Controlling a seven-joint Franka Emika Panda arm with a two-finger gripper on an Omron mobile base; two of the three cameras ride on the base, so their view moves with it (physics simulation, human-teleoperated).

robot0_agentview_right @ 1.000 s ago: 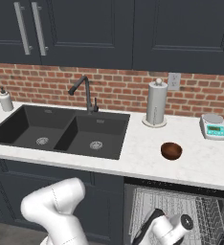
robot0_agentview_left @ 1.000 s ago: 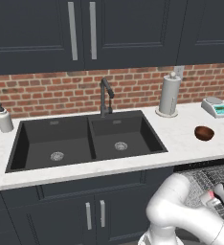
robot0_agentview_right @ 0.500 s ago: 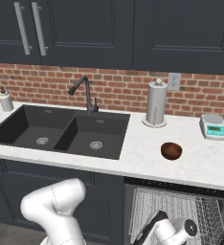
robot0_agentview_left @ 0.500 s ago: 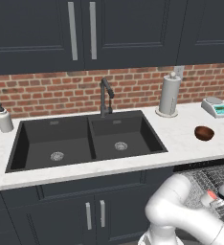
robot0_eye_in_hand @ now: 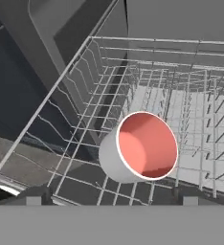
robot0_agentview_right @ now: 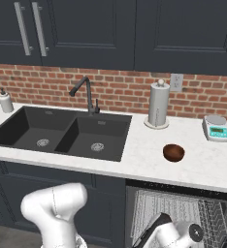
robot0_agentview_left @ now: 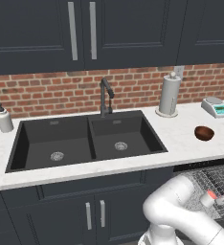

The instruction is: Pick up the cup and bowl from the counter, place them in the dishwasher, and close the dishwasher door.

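cup (robot0_eye_in_hand: pixel 140 148) stands tilted, opening upward, in the wire rack (robot0_eye_in_hand: pixel 195 119) of the dishwasher, red inside facing the hand camera. gripper (robot0_eye_in_hand: pixel 111 194) is spread wide, its two dark tips apart on both sides just below the cup, holding nothing. bowl (robot0_agentview_right: pixel 173 152) sits on the white counter (robot0_agentview_right: pixel 135 162), between the paper towel roll (robot0_agentview_right: pixel 158 105) and the scale (robot0_agentview_right: pixel 216 128), above the rack.

Cup (robot0_eye_in_hand: pixel 140 147) in dishwasher rack (robot0_eye_in_hand: pixel 200 105); bowl (robot0_agentview_right: pixel 173 152) on counter (robot0_agentview_right: pixel 202 167).

Home kitchen, black double sink (robot0_agentview_left: pixel 87 141), brick backsplash (robot0_agentview_left: pixel 47 93), dark cabinets (robot0_agentview_right: pixel 135 34), open dishwasher (robot0_agentview_right: pixel 183 213)
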